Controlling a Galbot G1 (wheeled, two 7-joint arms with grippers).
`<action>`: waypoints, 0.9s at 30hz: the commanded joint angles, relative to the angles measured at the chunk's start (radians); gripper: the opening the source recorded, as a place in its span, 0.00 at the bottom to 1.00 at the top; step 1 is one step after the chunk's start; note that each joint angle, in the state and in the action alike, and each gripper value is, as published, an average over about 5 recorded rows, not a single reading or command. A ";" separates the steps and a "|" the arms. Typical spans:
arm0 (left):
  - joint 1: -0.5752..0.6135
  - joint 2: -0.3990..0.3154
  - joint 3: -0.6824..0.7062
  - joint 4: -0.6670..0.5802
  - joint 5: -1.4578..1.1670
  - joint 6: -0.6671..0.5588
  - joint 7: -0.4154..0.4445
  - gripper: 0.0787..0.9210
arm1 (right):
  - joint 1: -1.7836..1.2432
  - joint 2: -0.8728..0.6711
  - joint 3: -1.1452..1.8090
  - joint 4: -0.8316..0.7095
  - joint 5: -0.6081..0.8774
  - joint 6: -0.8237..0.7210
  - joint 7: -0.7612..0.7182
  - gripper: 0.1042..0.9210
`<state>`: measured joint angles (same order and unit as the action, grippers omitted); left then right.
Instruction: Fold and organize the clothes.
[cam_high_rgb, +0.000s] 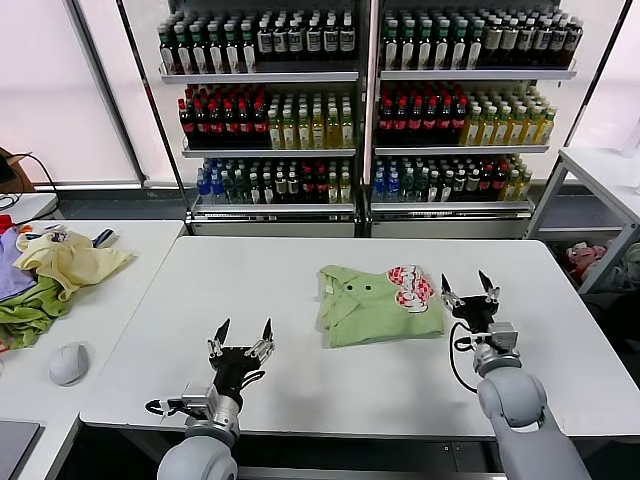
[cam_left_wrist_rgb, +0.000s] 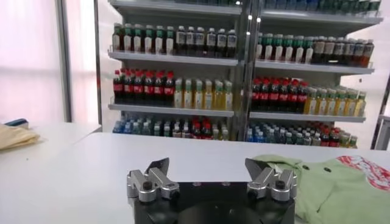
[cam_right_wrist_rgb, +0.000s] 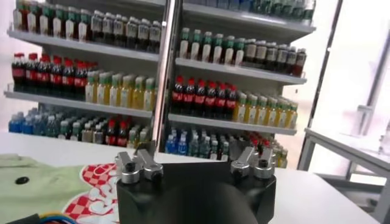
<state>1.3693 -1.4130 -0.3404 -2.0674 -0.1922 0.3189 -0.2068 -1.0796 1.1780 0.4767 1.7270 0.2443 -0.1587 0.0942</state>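
The light green polo shirt (cam_high_rgb: 375, 305) lies folded into a rough rectangle on the white table (cam_high_rgb: 270, 280), collar to the left and the pink-red and white print (cam_high_rgb: 411, 288) on its right part. My left gripper (cam_high_rgb: 241, 332) is open and empty near the table's front edge, left of the shirt. My right gripper (cam_high_rgb: 471, 283) is open and empty just right of the shirt. The shirt also shows in the left wrist view (cam_left_wrist_rgb: 332, 185) beside the open left gripper (cam_left_wrist_rgb: 207, 165), and in the right wrist view (cam_right_wrist_rgb: 36, 185) beside the open right gripper (cam_right_wrist_rgb: 190, 153).
Tall drink shelves (cam_high_rgb: 365, 100) stand behind the table. A side table (cam_high_rgb: 100, 310) at left carries a pale yellow garment (cam_high_rgb: 70, 262), darker olive-green cloth (cam_high_rgb: 30, 312) and a grey mouse (cam_high_rgb: 68, 363). A white rack (cam_high_rgb: 600, 190) stands at the right.
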 joint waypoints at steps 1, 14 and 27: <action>0.006 0.007 -0.004 -0.012 0.009 -0.003 0.008 0.88 | -0.177 -0.002 0.051 0.164 0.040 0.045 0.016 0.87; 0.018 0.014 -0.001 -0.036 0.023 -0.007 0.024 0.88 | -0.239 0.016 0.041 0.257 -0.020 0.049 0.033 0.88; 0.049 0.030 -0.016 -0.077 0.031 -0.010 0.038 0.88 | -0.257 0.020 0.043 0.274 -0.054 0.041 0.040 0.88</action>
<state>1.4083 -1.3898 -0.3523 -2.1262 -0.1636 0.3082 -0.1714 -1.3086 1.1966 0.5114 1.9679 0.2116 -0.1207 0.1220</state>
